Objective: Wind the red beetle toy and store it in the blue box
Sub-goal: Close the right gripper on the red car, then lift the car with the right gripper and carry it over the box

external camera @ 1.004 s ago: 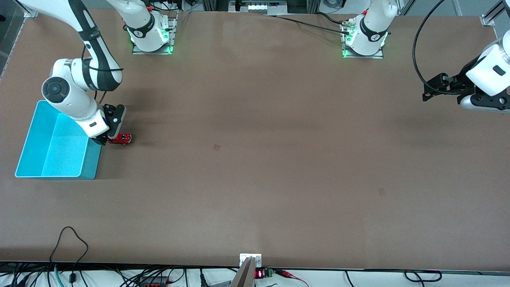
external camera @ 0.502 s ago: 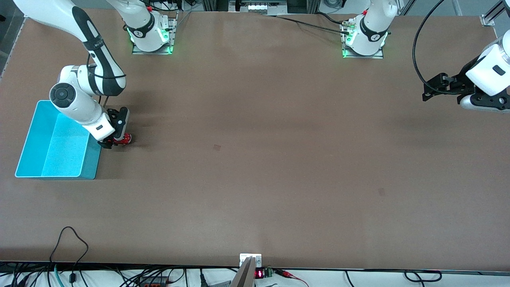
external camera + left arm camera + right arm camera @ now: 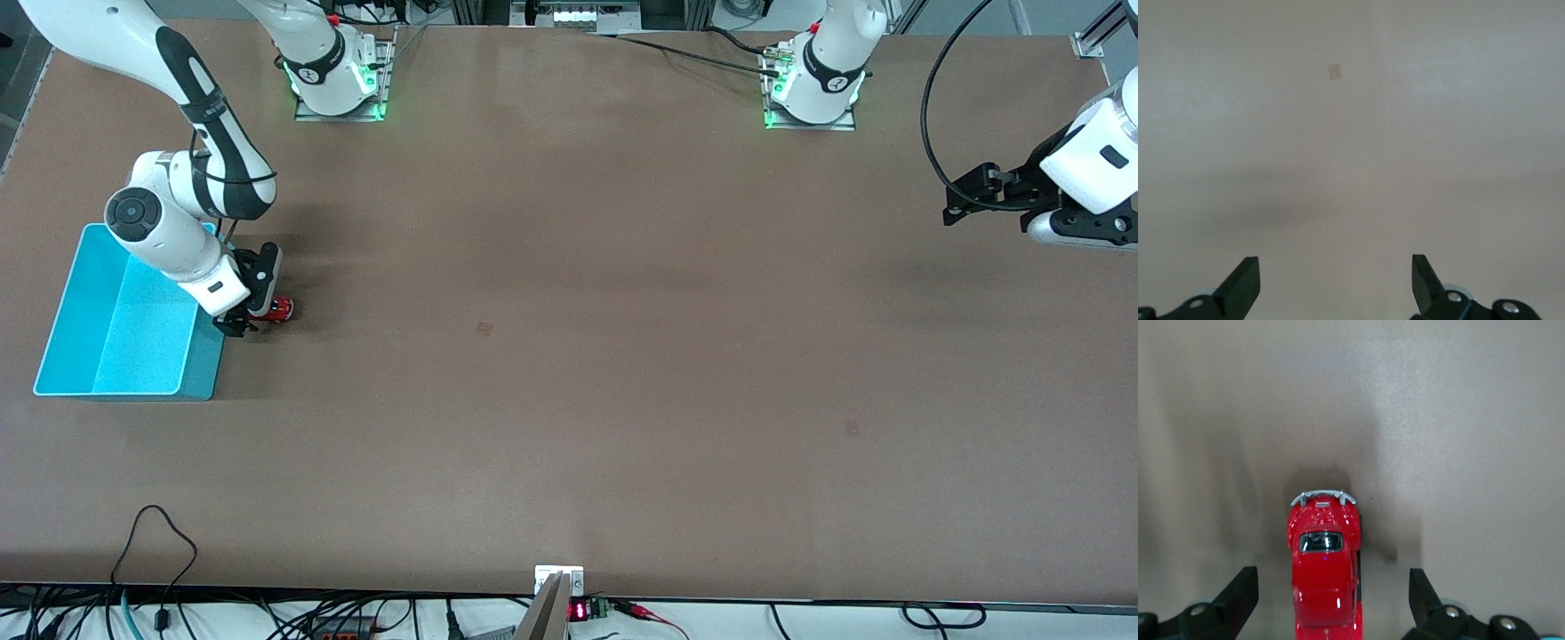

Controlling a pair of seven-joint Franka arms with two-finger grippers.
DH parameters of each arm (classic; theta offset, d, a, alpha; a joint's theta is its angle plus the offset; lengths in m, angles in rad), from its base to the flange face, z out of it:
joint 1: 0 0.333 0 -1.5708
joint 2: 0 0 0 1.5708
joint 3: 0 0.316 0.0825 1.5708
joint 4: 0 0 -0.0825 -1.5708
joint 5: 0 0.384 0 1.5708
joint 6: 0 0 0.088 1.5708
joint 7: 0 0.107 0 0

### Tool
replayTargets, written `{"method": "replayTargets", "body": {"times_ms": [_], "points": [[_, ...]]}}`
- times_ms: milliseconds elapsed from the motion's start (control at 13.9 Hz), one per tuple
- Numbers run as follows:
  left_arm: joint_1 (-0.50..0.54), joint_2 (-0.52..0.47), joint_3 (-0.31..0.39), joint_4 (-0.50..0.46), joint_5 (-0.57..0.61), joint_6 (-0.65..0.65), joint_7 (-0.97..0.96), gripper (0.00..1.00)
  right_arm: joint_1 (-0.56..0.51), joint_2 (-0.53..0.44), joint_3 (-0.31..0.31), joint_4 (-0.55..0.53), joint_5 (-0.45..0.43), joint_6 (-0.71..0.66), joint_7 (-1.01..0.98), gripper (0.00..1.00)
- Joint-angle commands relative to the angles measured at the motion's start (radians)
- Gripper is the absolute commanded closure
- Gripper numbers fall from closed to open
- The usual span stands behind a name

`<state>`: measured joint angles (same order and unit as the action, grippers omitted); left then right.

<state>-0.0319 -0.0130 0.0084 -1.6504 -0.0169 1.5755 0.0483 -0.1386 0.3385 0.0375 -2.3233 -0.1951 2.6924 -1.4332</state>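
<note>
R gripper (image 3: 252, 311) is low over the red beetle toy (image 3: 277, 308), fingers (image 3: 1238, 590) spread wide, clear gaps both sides, not touching it. Toy sits on the table (image 3: 569, 356) just beside the blue box (image 3: 203, 360). L gripper (image 3: 965, 203) waits spread apart, holding nothing, at L arm's end.

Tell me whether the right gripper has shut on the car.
Open. In the right wrist view the fingers stand apart from the car on both sides, bare table between. The car sits on the table beside the box.
</note>
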Motion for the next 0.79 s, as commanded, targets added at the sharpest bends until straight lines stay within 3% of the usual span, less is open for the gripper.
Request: {"method": "replayTargets", "body": {"times_ms": [0, 215, 430, 574, 717], "points": [[0.012, -0.007, -0.011, 0.007, 0.021, -0.012, 0.021, 0.00, -0.024, 0.022, 0.016, 0.005, -0.015, 0.035, -0.016, 0.09], [0.013, -0.005, -0.010, 0.007, 0.023, -0.012, 0.021, 0.00, -0.024, 0.019, 0.016, 0.005, -0.014, 0.035, -0.016, 0.61], [0.013, -0.004, -0.007, 0.007, 0.029, -0.012, 0.019, 0.00, -0.022, 0.011, 0.016, 0.007, -0.014, 0.032, -0.009, 0.97], [0.013, -0.005, -0.005, 0.007, 0.029, -0.015, 0.021, 0.00, -0.019, -0.004, 0.016, 0.012, 0.002, 0.027, 0.014, 1.00], [0.015, -0.004, -0.002, 0.007, 0.029, -0.015, 0.021, 0.00, -0.006, -0.044, 0.016, 0.027, 0.009, -0.015, 0.162, 1.00]]}}
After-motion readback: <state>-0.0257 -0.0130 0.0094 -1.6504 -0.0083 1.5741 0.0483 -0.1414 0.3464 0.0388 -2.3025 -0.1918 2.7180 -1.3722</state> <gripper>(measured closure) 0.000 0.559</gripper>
